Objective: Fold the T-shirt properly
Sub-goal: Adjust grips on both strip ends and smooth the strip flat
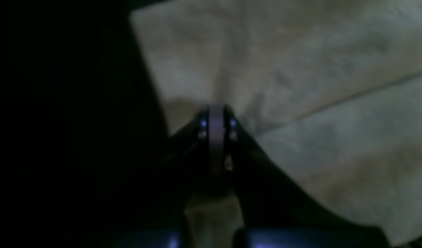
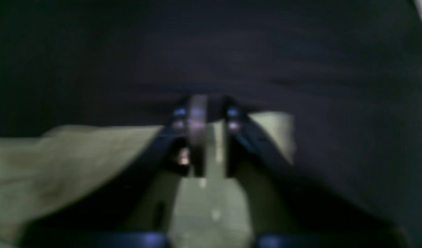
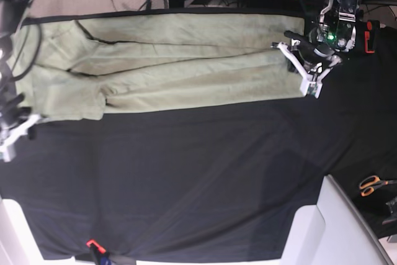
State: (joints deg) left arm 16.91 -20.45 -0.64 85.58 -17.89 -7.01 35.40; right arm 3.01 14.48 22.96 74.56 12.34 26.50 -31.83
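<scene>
Your black cloth surface (image 3: 186, 178) spread wide, T-shirt (image 3: 180, 66) stretched along its far edge, your left gripper (image 1: 216, 119) closed over the shirt's end, apparently pinching nothing, your right gripper (image 2: 205, 113) closing over the opposite edge's fabric.

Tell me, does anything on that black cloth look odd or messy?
The T-shirt is folded lengthwise into a long strip, but unevenly: its end toward the right claw bunches out wider, with a crooked overlapping edge. Orange-handled scissors lie off the cloth.
</scene>
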